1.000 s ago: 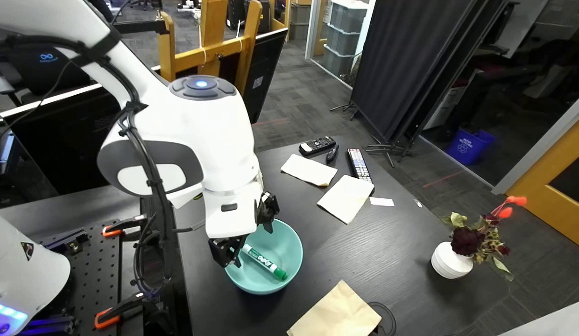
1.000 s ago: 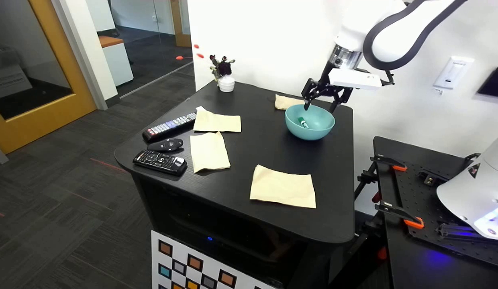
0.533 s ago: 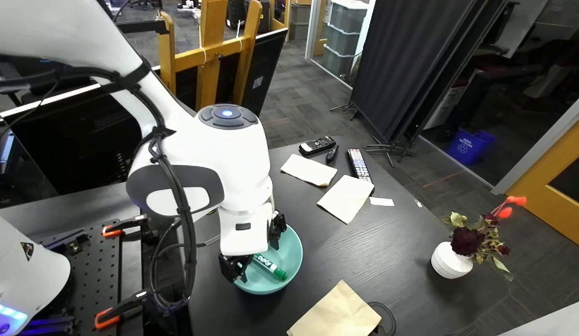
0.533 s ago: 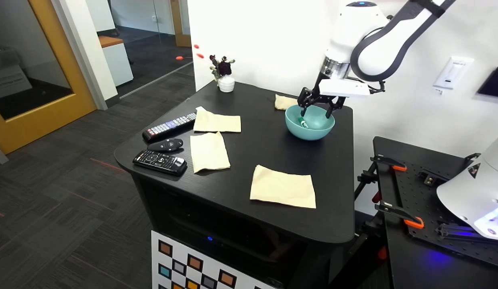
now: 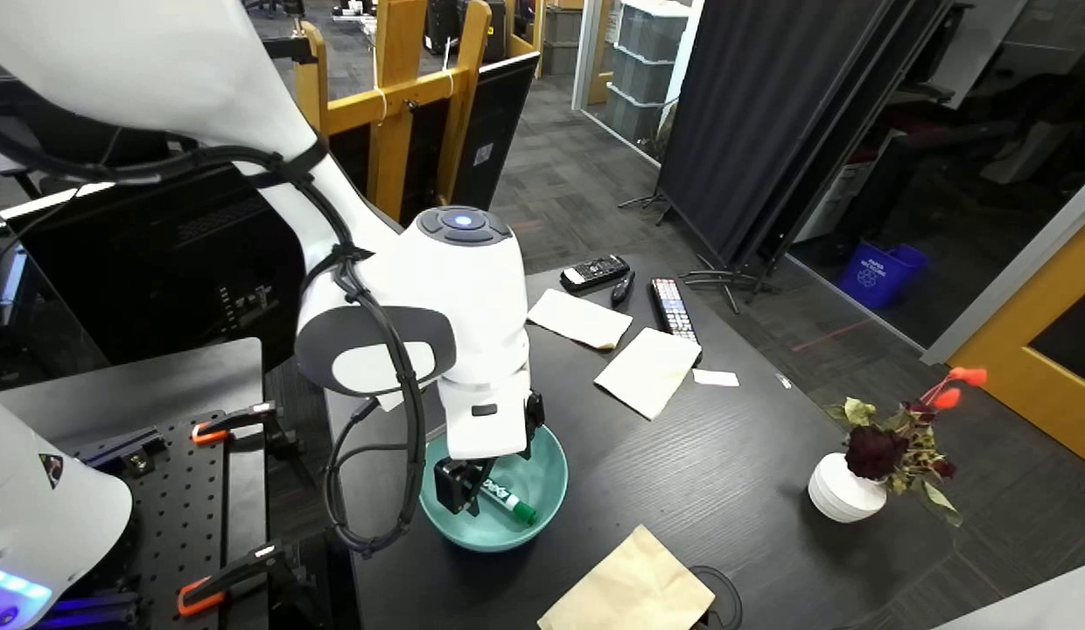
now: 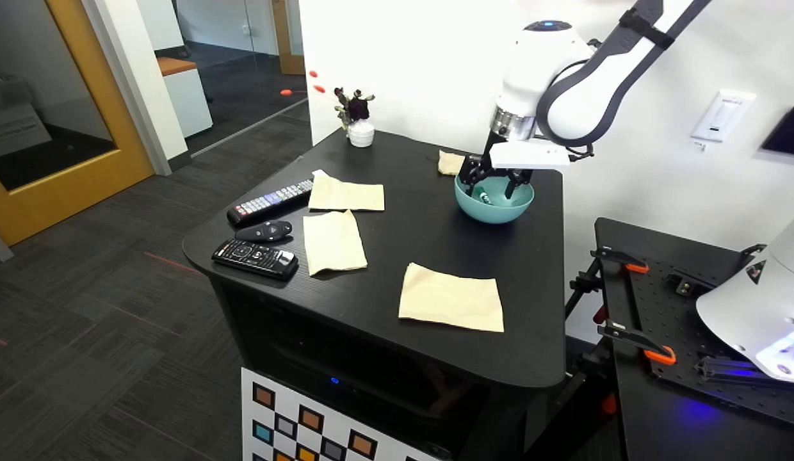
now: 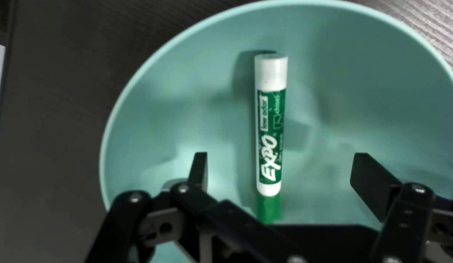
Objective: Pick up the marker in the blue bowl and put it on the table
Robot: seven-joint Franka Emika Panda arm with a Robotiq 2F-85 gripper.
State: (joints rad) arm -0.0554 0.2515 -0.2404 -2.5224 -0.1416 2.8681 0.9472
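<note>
Poised with jaws wide, left and right of marker [image 7: 270, 137] in blue bowl [image 6: 490, 214], holding nothing. Seemingly lined up; yet to grip, lift, set down on surface [image 6: 421, 229].

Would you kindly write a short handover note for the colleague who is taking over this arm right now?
Gripper: open, straddling the marker in the wrist view with a gap on each side; its exact height is hard to judge.
Where things are: the marker lies in the blue bowl, which stands on the table.
Done: lined up around the marker; not yet grasped.
Left: close on it, lift it out, set it on the table, let go.
</note>
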